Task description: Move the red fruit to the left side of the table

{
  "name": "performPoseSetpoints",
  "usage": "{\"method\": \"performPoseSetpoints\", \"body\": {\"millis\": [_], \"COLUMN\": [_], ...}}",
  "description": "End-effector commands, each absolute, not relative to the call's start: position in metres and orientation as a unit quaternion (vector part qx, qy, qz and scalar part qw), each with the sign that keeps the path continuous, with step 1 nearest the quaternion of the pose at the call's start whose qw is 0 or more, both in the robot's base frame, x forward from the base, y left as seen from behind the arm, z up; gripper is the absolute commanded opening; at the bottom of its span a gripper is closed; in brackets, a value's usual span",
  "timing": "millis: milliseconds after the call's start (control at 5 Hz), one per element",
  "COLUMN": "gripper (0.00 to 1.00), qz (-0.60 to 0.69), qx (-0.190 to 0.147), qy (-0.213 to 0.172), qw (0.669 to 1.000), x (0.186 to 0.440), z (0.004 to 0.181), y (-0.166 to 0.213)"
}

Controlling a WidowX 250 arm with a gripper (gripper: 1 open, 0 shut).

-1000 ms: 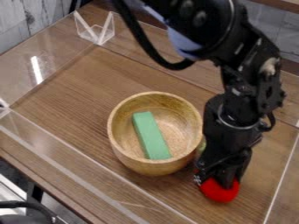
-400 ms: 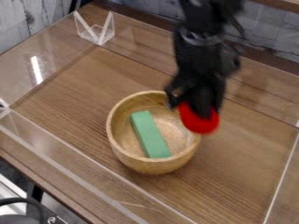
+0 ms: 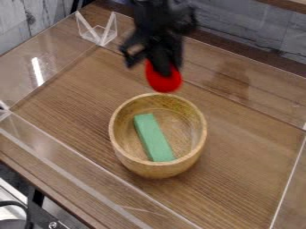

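Right now the brown wood-grain table (image 3: pixel 57 112) gives you plenty of surface toward the picture's left, but its raised clear edging could catch a low or overlong swing. Your dark robot arm (image 3: pixel 143 25) reaches in from the far side and covers part of the view, so you could misjudge depth behind it.

Below, the round wooden bowl (image 3: pixel 191 114) sits close under your load; if you let go here, or dip too early, the fruit may drop inside or knock the rim. Your tool (image 3: pixel 163 68) is closed down on the red fruit, as far as you can see, though the dark fingers blur together and you can't check how evenly they press. The clear plastic bracket (image 3: pixel 99 29) stands at the far left, and you could clip it if your path runs too far back.

Inside the bowl, the green block (image 3: pixel 153 137) leans toward the wall; a bump to the bowl could shift it. Smallest of all, the red fruit (image 3: pixel 164 77) hangs in the air near the bowl's far rim, rounded, so a weak grip or a jerky move might let it slip and roll. You can read no brand, label or writing anywhere.
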State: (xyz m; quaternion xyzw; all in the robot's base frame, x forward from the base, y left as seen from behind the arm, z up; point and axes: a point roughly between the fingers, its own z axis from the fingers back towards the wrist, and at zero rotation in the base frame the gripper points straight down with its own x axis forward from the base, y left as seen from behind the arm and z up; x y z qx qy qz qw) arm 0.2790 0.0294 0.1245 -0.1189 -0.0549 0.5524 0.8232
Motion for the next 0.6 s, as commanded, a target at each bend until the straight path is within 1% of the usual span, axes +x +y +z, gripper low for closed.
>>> {"method": "performPoseSetpoints", "body": {"millis": [0,200,400], "gripper": [0.0,0.0,0.0], "qz": [0.559,0.571,0.58], "qx": [-0.125,-0.116,-0.107], "qy": [-0.088,-0.104,-0.118], "qw": [0.815,0.806,0.799], "x": [0.292,0.299,0.308], "z": [0.137,0.132,0.121], "y": [0.069,0.104,0.134]}}
